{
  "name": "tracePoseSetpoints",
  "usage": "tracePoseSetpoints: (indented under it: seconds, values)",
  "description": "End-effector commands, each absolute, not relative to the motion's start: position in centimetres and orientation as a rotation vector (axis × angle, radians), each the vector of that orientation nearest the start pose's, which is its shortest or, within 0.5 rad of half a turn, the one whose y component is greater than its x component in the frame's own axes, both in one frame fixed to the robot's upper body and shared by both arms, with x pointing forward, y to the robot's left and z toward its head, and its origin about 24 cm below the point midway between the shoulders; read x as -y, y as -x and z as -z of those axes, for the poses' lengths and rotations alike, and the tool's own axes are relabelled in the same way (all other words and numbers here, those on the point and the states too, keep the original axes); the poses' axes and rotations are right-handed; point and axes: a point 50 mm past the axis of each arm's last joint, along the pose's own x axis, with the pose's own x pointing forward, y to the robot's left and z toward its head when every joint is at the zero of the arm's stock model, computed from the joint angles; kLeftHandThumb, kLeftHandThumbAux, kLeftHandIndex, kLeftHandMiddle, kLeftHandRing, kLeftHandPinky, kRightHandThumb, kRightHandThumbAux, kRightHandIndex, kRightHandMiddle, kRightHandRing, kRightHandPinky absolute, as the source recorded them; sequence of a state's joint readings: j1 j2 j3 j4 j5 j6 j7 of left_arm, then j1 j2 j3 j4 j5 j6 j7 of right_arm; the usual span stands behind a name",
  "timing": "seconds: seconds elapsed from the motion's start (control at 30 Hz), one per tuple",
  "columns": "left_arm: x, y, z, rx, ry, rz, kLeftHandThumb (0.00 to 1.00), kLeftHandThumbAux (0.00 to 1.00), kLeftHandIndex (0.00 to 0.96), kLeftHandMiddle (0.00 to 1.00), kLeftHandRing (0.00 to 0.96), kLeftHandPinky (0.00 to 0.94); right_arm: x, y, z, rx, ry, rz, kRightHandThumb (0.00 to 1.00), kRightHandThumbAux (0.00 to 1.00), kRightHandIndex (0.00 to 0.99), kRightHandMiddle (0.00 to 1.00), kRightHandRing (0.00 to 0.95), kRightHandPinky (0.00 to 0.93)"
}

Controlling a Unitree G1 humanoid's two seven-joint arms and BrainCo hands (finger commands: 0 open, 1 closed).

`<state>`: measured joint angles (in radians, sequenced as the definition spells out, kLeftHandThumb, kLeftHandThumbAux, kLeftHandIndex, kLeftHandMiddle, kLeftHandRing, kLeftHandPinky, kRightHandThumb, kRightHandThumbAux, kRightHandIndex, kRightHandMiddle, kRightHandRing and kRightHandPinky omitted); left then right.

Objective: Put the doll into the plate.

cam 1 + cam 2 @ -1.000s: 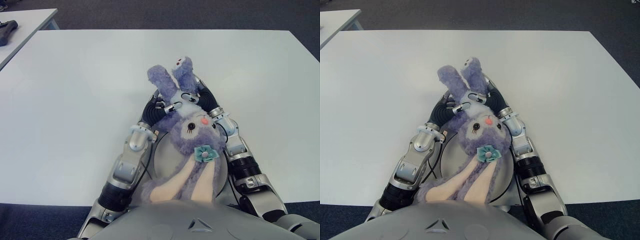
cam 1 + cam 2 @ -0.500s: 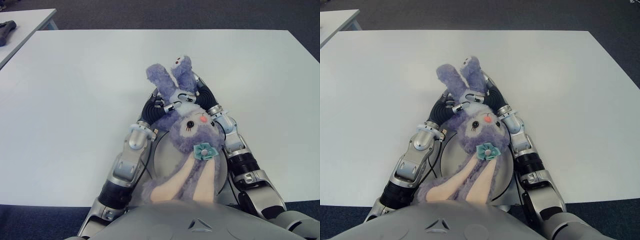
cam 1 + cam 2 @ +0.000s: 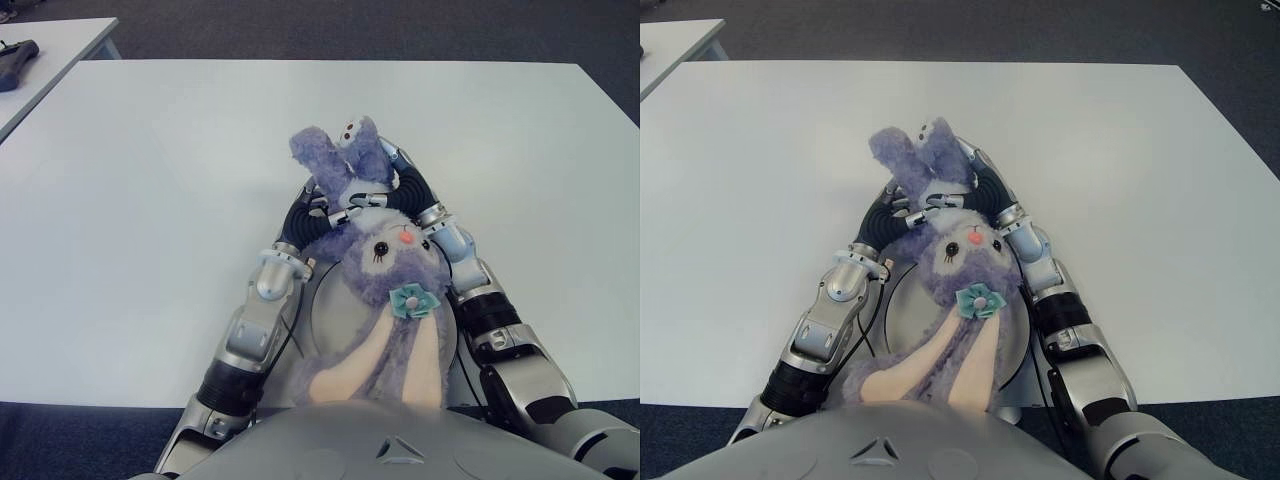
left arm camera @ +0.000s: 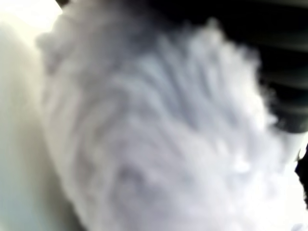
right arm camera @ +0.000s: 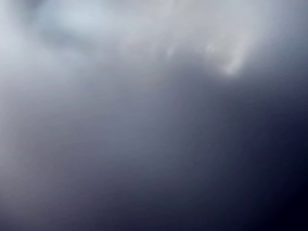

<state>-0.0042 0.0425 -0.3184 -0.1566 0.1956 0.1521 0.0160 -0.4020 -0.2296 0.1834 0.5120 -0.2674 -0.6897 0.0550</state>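
Note:
The doll (image 3: 388, 258) is a purple plush rabbit with a teal bow, held upside down between both hands, legs (image 3: 340, 150) pointing away from me. Its long pink-lined ears (image 3: 385, 360) hang toward my chest. My left hand (image 3: 325, 212) curls its fingers (image 3: 345, 213) on the doll's body from the left. My right hand (image 3: 405, 185) presses it from the right, plainly visible beside the fur. The round grey plate (image 3: 322, 310) lies on the table under the doll's head, between my forearms. Purple fur (image 4: 154, 134) fills the left wrist view.
The white table (image 3: 150, 180) stretches wide to the left, right and far side. A second table (image 3: 60, 40) at the far left corner carries a dark object (image 3: 15, 55). The near table edge runs just before my body.
The doll's legs have drawn closer together and tipped slightly left. The doll has stayed nearly in place over the plate. Both hands keep their hold.

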Motion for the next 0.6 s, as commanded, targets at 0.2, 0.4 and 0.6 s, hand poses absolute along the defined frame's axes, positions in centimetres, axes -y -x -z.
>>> tracePoseSetpoints:
  seconds: [0.2, 0.4, 0.6]
  values:
    - [-8.0, -23.8, -5.4, 0.075, -0.237, 0.251, 0.0, 0.455, 0.0, 0.029, 0.06, 0.0, 12.4, -30.2, -7.9, 0.467, 0.396, -0.45, 0.0, 0.404, 0.0, 0.032, 0.031, 0.023]
    - [-8.4, -24.2, -5.2, 0.12, -0.221, 0.22, 0.0, 0.414, 0.0, 0.0, 0.021, 0.0, 12.6, -31.1, -9.5, 0.489, 0.306, -0.395, 0.0, 0.366, 0.0, 0.0, 0.0, 0.0]
    - [-9.0, -24.6, -5.5, 0.195, -0.208, 0.183, 0.0, 0.378, 0.0, 0.0, 0.0, 0.0, 13.0, -31.5, -10.7, 0.502, 0.264, -0.362, 0.0, 0.303, 0.0, 0.0, 0.0, 0.0]
